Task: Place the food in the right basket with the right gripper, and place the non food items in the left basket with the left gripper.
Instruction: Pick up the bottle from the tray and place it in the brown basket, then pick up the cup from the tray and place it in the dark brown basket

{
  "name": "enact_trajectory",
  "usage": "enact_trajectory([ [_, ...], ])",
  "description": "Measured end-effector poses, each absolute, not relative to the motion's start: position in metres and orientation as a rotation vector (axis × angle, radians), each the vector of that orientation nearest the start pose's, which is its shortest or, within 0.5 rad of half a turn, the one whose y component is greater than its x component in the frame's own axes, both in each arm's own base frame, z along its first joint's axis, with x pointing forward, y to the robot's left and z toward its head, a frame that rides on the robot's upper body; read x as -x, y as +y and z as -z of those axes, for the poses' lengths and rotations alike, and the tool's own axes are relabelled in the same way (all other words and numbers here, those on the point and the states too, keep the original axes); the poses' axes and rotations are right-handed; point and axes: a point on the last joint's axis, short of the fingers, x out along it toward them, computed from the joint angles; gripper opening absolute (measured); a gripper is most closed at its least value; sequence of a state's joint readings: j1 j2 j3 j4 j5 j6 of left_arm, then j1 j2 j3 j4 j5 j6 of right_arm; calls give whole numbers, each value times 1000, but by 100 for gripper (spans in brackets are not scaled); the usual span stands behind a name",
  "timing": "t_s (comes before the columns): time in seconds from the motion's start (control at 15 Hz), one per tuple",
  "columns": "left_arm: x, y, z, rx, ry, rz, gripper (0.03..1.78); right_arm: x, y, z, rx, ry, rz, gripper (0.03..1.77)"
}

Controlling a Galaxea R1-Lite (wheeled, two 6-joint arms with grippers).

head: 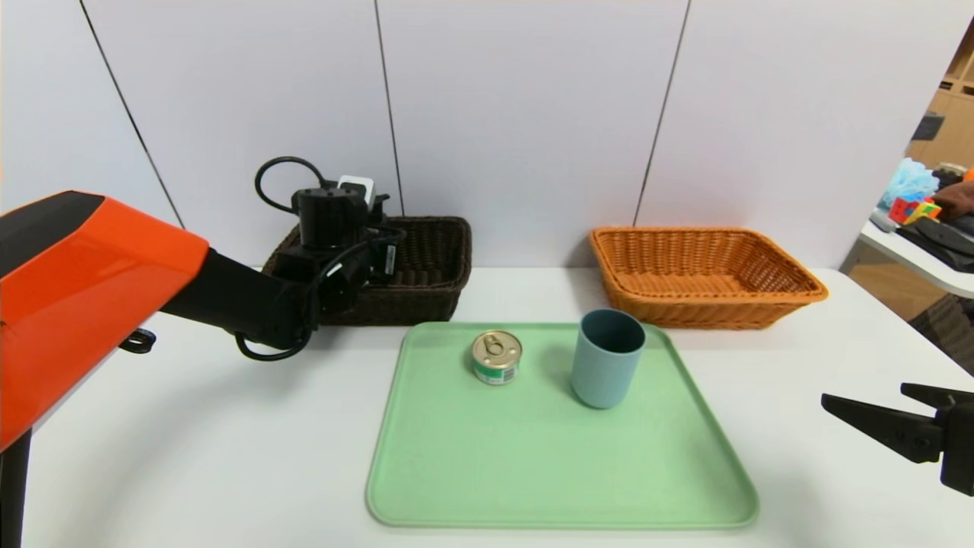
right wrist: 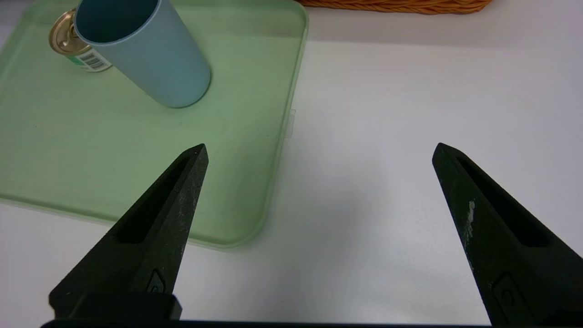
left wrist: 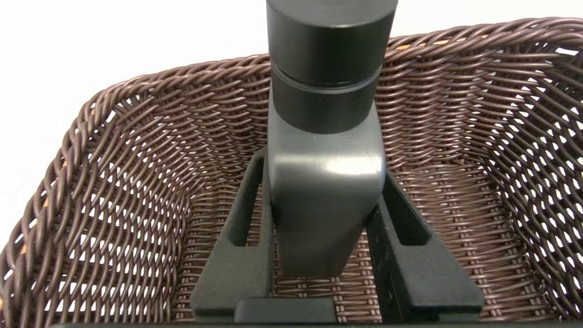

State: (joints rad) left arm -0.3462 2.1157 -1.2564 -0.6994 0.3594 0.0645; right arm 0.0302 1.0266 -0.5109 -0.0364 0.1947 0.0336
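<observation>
My left gripper (left wrist: 323,169) is shut on the black pump bottle (left wrist: 325,196) and holds it upright inside the dark brown left basket (left wrist: 136,159). In the head view this gripper (head: 335,251) hangs over the near left part of that basket (head: 430,266) and hides the bottle. The small tin can (head: 496,356) and the blue-grey cup (head: 607,358) stand side by side on the green tray (head: 533,472). The orange right basket (head: 708,278) holds nothing. My right gripper (head: 866,396) is open and raised at the table's right edge, beside the tray's corner (right wrist: 255,218), with nothing between its fingers.
Both baskets stand against the white wall panels at the back of the white table. A second table (head: 928,251) with cluttered objects lies off to the far right. In the right wrist view the cup (right wrist: 145,54) partly covers the can (right wrist: 68,43).
</observation>
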Motion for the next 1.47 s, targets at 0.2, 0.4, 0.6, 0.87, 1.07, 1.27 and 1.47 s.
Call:
enact_trajectory([
  [0.2,-404,-137,-157,-120,151,-8,59,-124,8,-189,-71,482,-213,170],
  [0.4,-404,-138,-158,-118,148,-6,59,-124,8,-190,-71,480,-213,170],
  [0.6,-405,-138,-159,-116,143,-6,59,-124,8,-190,-71,480,-213,170],
  [0.87,-405,-138,-159,-116,142,-7,66,-124,8,-190,-71,479,-213,170],
  [1.07,-405,-138,-160,-114,137,-7,99,-123,8,-190,-70,474,-213,170],
  [1.27,-404,-138,-160,-113,138,-8,123,-122,8,-190,-70,472,-213,170],
  [1.47,-401,-136,-166,-110,126,-15,138,-122,8,-189,-72,477,-213,170],
])
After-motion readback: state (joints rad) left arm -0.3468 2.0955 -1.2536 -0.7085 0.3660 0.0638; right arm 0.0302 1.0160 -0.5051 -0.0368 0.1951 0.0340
